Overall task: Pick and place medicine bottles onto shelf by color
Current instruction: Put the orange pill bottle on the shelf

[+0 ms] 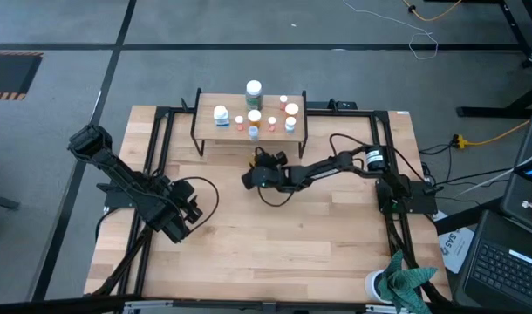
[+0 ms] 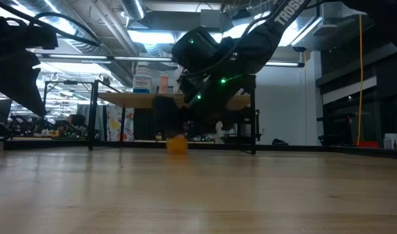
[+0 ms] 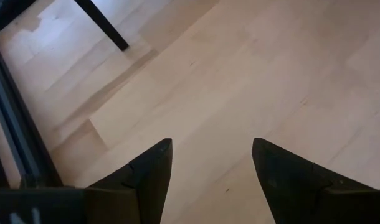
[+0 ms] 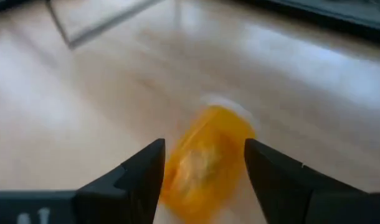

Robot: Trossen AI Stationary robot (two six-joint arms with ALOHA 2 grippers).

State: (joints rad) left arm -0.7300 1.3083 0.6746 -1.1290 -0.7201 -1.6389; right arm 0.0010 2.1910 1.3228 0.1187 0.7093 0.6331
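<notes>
Here, right fingers (image 4: 204, 163) straddle orange bottle (image 4: 205, 155) on wooden table (image 1: 318, 235); left fingers (image 3: 212, 158) apart, empty.

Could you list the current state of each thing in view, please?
Orange bottle: between the right gripper's fingers, at the tabletop.
Right gripper: around the bottle, below the shelf's front.
Left gripper: open, empty, over bare table.
Shelf: upright, holding several bottles.

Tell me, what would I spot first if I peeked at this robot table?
Probably the small orange bottle lying on the big wooden table, between the open fingers of the right arm's tool, just in front of the little light-wood shelf. Next, the cluster of white-capped medicine bottles standing on that shelf at the table's far edge. The left tool waits open over bare wood on the left side.
</notes>
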